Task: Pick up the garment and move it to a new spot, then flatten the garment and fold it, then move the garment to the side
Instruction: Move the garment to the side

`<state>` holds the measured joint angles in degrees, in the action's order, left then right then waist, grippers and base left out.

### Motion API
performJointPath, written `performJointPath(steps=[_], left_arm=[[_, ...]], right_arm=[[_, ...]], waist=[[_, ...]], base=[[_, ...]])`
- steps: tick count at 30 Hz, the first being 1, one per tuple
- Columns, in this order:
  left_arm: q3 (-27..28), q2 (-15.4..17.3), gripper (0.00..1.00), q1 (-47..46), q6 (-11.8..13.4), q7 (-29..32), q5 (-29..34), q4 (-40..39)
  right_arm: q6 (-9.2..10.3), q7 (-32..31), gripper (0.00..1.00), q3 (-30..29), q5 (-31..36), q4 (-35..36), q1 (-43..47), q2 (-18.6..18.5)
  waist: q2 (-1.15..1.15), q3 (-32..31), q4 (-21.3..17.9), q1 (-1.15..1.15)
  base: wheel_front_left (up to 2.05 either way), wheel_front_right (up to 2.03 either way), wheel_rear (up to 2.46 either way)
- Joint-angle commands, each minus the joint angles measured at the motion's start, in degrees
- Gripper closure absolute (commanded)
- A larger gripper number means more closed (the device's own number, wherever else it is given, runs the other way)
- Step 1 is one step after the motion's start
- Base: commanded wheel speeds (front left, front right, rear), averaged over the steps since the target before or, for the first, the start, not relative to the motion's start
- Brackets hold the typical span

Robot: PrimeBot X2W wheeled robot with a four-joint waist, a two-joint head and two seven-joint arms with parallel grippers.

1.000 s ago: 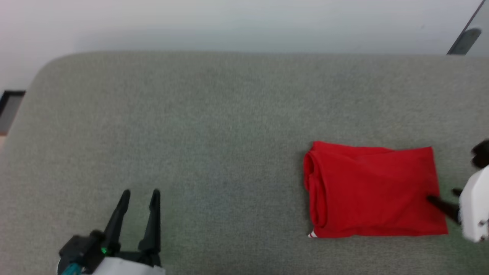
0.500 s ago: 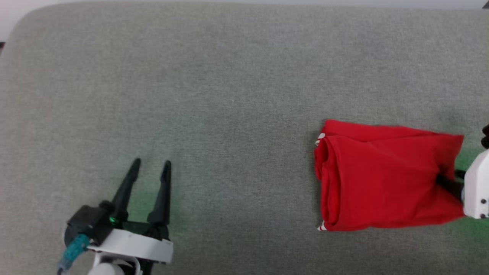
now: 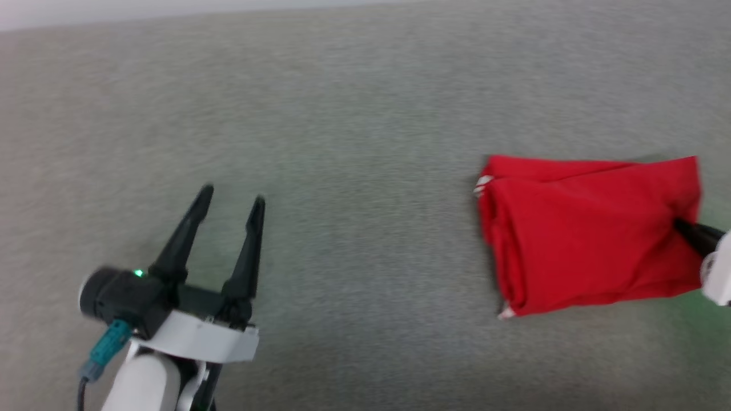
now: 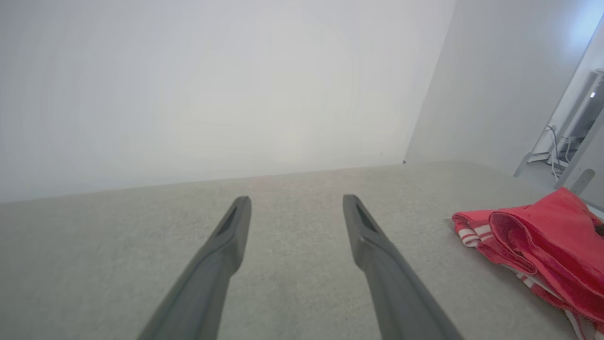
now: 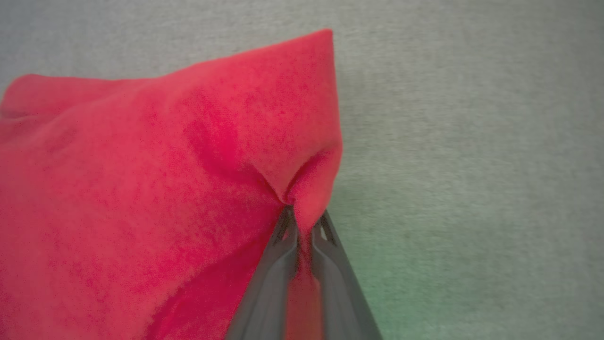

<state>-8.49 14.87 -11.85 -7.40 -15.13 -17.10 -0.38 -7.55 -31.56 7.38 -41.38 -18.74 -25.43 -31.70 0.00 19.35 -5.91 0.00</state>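
Folded red garment (image 3: 588, 234) lies toward the right side of the grey padded surface (image 3: 354, 131), pinched at its right edge.

My right gripper (image 5: 304, 222) is clenched on a bunched fold there, which the right wrist view shows drawn up into a peak. The left wrist view gives me white-and-red striped trim at the garment's left end. My left gripper (image 3: 232, 194) sits released, fingers apart, toward the front left, with bare grey between it and the garment.
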Motion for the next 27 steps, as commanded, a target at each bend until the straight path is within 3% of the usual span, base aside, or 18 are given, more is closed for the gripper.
performJointPath(steps=[1, 13, 20, 27], left_arm=[[-0.6, 0.2, 0.0, -1.5, -0.1, 0.0, 0.3, -1.0], [-9.1, 7.2, 0.0, -14.7, -0.1, 0.0, 2.4, -1.7], [-14.6, 12.8, 0.0, -26.1, -0.1, 0.0, 2.1, -1.3], [-18.9, 16.8, 0.0, -34.3, -0.1, 0.1, 0.9, 0.0]], right_arm=[[0.12, 0.6, 1.0, -0.8, -0.2, -0.6, -0.5, -0.5], [0.12, 11.6, 1.0, -6.5, -0.1, -12.8, -7.7, -4.9], [0.12, 16.9, 1.0, -7.3, 0.9, -21.8, -18.9, -5.5], [0.12, 22.6, 1.0, -6.4, 3.5, -34.1, -29.3, -3.5]], waist=[[0.0, 0.6, -4.8, 0.0], [0.0, 8.5, -12.3, 0.0], [0.0, 15.3, -13.3, 0.0], [0.0, 19.6, -13.9, 0.0]], base=[[0.0, 0.0, 0.0], [0.0, 0.0, 0.0], [0.0, 0.0, 0.0], [0.0, 0.0, 0.0]])
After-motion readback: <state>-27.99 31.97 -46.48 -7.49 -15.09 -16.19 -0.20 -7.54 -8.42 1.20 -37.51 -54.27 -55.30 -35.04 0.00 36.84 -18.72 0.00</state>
